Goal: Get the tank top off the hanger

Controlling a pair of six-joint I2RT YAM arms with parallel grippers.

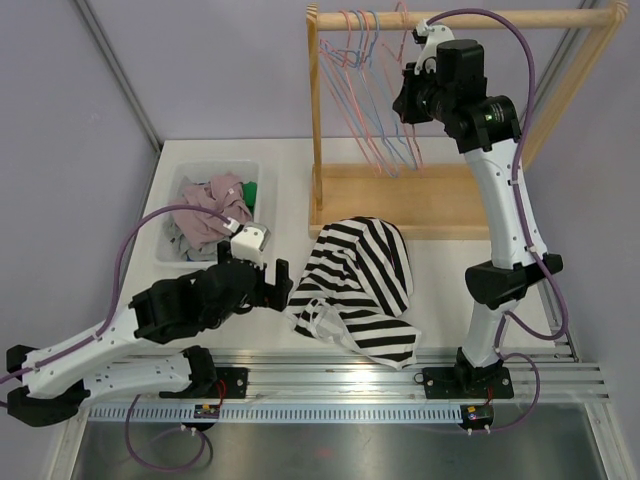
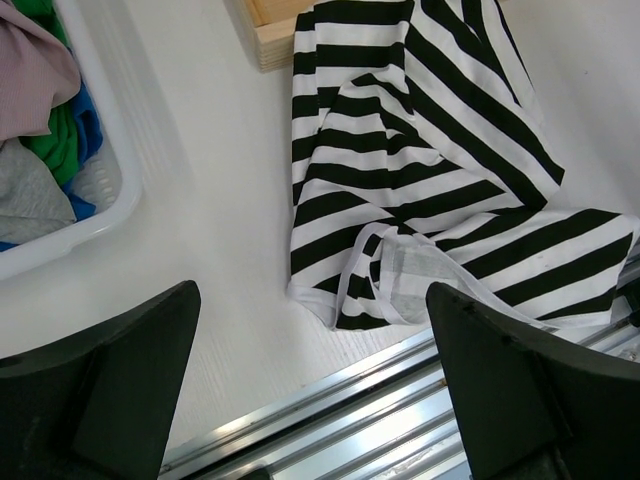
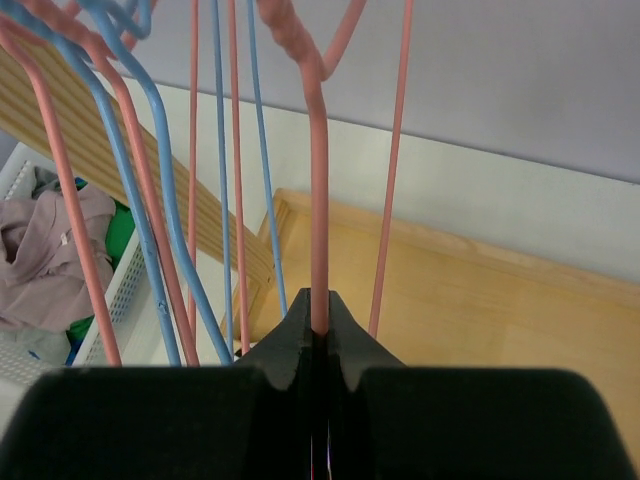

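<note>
Holding crumpled clothes (image 1: 210, 205): white bin (image 1: 165, 242) | left pincer (image 1: 278, 285) spread, empty | right pincer (image 3: 318, 312) clamping pink hanger (image 3: 318, 200)

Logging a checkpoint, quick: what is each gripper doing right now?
Left gripper: open, holding nothing.
Right gripper: closed on a pink hanger.

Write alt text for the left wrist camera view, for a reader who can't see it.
A black-and-white striped tank top lies crumpled on the white table, just beyond the two black fingers of the open left gripper. A white bin of clothes sits upper left, a wooden rack base corner at top, a metal rail along the bottom.
</note>
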